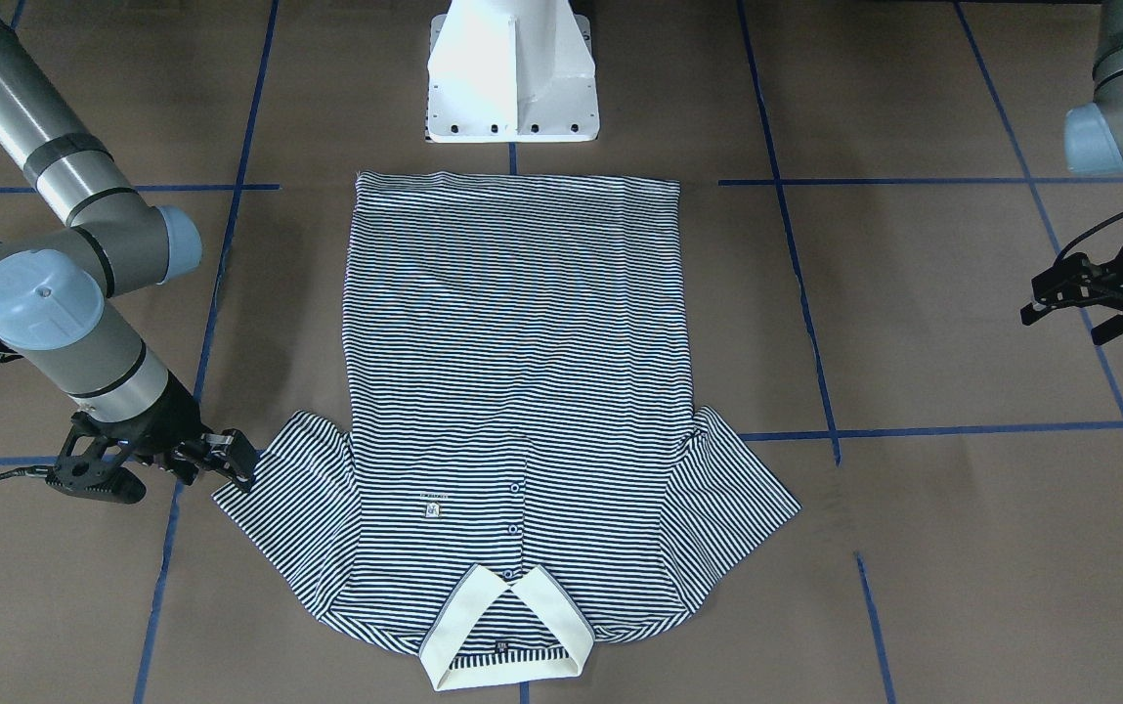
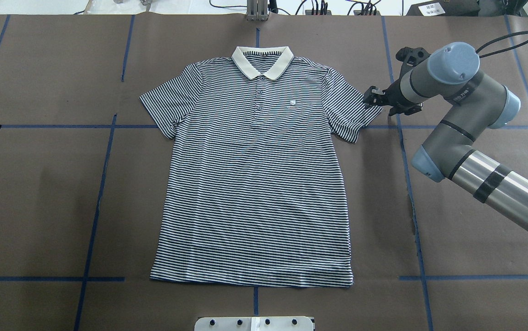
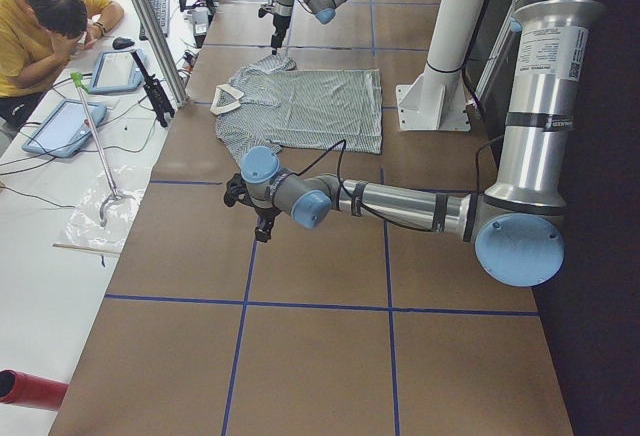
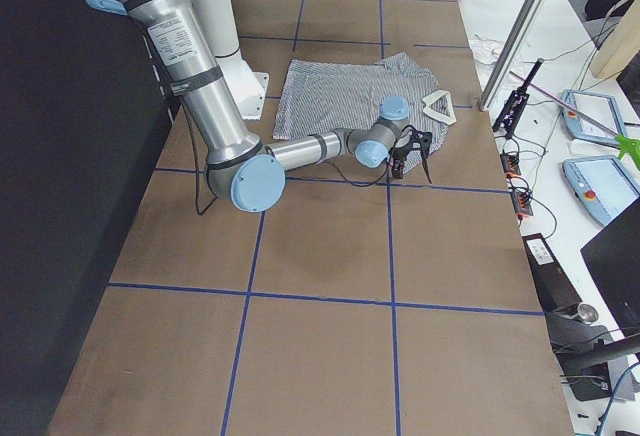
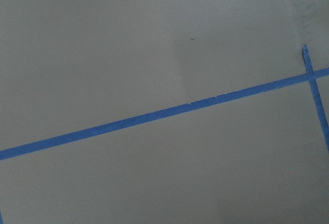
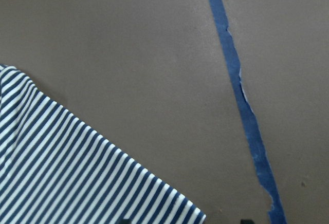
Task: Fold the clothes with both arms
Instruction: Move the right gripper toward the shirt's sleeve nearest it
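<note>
The striped polo shirt (image 2: 254, 184) lies flat and face up on the brown table, with its cream collar (image 2: 262, 62) on the far side from the robot's base. It also shows in the front view (image 1: 522, 372). My right gripper (image 2: 370, 98) is open, low at the hem edge of the sleeve on the robot's right (image 1: 278, 489), and holds nothing. The right wrist view shows that sleeve's corner (image 6: 77, 178) with table beside it. My left gripper (image 1: 1035, 298) looks open and empty. It hangs over bare table, well away from the other sleeve (image 2: 162, 108).
The white pedestal base (image 1: 512, 88) stands at the robot-side edge, just behind the shirt's bottom hem. Blue tape lines (image 5: 154, 116) cross the brown table. An operator (image 3: 50, 26) sits at a side bench with tablets beyond the far edge.
</note>
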`<state>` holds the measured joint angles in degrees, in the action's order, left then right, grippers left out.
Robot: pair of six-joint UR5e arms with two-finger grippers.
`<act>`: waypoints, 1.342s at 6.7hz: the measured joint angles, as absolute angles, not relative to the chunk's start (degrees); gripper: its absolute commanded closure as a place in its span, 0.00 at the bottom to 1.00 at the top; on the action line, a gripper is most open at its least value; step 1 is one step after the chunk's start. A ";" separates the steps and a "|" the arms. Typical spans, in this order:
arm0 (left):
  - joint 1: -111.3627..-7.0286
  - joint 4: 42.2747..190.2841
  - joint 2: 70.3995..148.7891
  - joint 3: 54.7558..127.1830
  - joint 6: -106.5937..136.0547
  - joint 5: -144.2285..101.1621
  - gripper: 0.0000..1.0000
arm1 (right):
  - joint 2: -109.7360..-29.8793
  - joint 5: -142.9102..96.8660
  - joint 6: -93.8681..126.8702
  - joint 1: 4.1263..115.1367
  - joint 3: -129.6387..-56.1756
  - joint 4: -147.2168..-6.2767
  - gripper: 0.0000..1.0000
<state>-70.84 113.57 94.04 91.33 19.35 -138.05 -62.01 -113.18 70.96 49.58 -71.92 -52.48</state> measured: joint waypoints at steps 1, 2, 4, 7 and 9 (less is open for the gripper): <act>-70.81 113.61 94.04 91.37 19.45 -138.07 0.00 | -61.56 -113.07 70.99 49.50 -71.10 -52.47 1.00; -70.80 113.63 94.02 91.37 19.49 -138.07 0.00 | -61.46 -113.05 70.99 49.49 -70.83 -52.48 1.00; -70.78 113.64 93.97 91.33 19.57 -138.16 0.00 | -61.46 -113.38 70.83 49.36 -71.66 -52.36 1.00; -70.75 113.64 93.95 91.13 19.54 -138.38 0.00 | -61.62 -113.53 70.84 49.32 -73.16 -52.40 1.00; -70.75 113.64 93.96 91.16 19.55 -138.57 0.00 | -61.67 -113.50 70.88 49.14 -74.57 -52.94 1.00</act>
<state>-70.75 113.64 93.96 91.16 19.55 -138.57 -61.67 -113.50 70.88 49.14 -74.57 -52.94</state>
